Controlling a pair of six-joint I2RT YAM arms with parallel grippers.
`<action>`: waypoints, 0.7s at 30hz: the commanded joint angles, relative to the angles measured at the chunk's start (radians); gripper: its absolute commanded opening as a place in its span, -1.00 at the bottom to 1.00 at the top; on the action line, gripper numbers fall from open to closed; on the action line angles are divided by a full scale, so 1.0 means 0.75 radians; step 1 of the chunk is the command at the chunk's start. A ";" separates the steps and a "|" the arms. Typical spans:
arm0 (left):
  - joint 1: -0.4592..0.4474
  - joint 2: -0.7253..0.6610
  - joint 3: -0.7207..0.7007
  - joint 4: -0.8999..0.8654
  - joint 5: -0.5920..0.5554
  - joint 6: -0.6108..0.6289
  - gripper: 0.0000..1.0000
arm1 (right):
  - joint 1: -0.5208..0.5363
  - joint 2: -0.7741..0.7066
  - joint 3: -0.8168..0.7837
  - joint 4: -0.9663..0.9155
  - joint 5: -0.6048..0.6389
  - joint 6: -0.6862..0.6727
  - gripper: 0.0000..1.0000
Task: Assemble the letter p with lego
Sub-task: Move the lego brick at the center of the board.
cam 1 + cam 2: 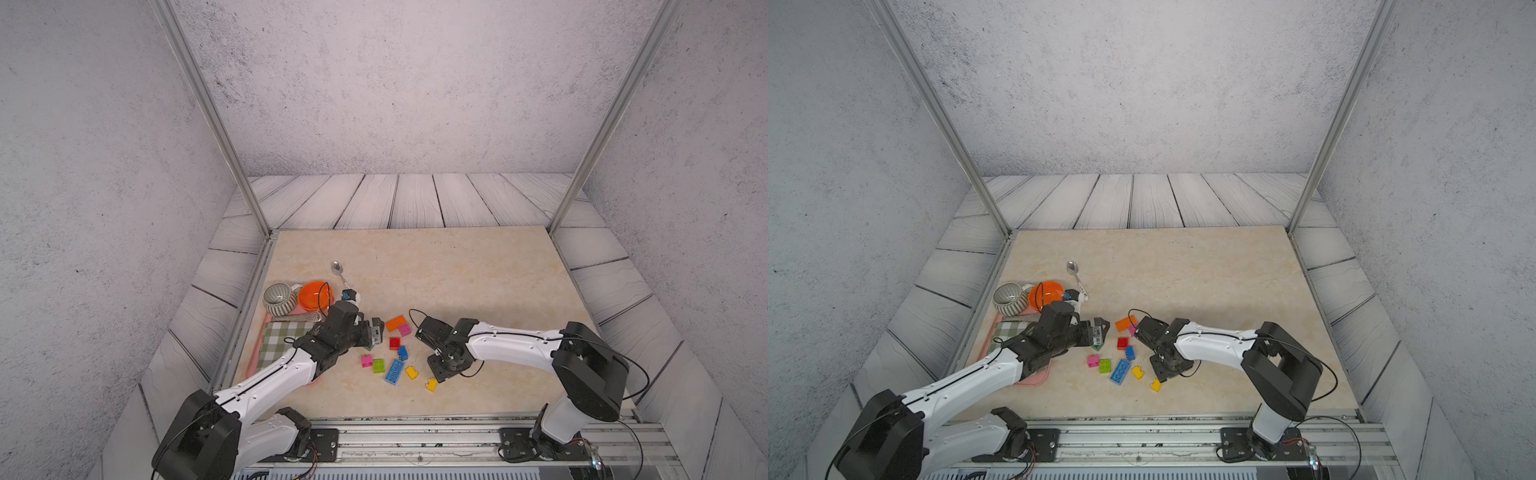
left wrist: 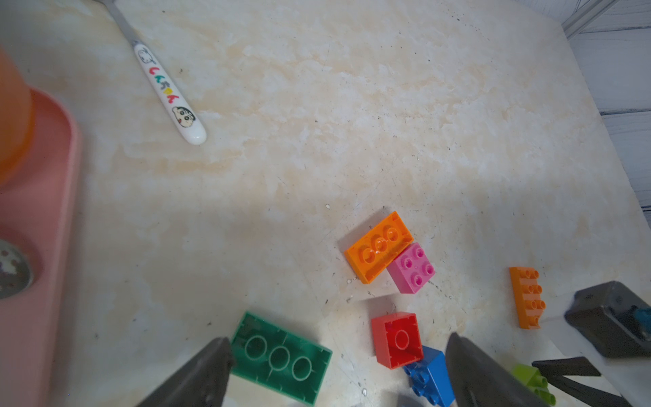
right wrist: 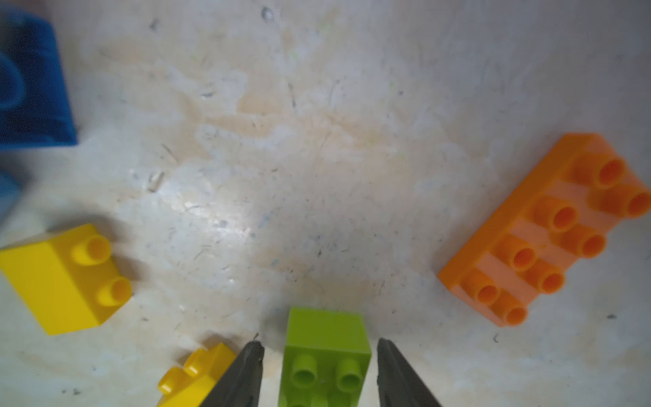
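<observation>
The beige marbled surface point(image 1: 457, 266) carries a pink tray point(image 1: 1039, 376) at the left in both top views, a spoon point(image 1: 340, 272) above centre, and loose lego point(image 1: 378, 365) at lower centre: an orange brick point(image 1: 395, 322) touching a pink brick point(image 1: 404, 330), a red brick point(image 1: 395, 343), a long blue brick point(image 1: 394, 371), a yellow brick point(image 1: 411, 372) and a dark green brick point(image 2: 281, 356).

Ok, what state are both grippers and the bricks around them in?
left gripper: open, empty.
right gripper: open, jaws straddling lime brick, gaps either side.
lime brick: on table, ungripped.
green brick: hollow side up.
red brick: hollow side up.
pink brick: studs up, against upturned orange brick.
</observation>
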 commanded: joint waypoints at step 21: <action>0.010 -0.209 -0.054 0.003 -0.172 -0.009 0.98 | 0.003 0.327 0.456 -0.162 0.081 -0.529 0.14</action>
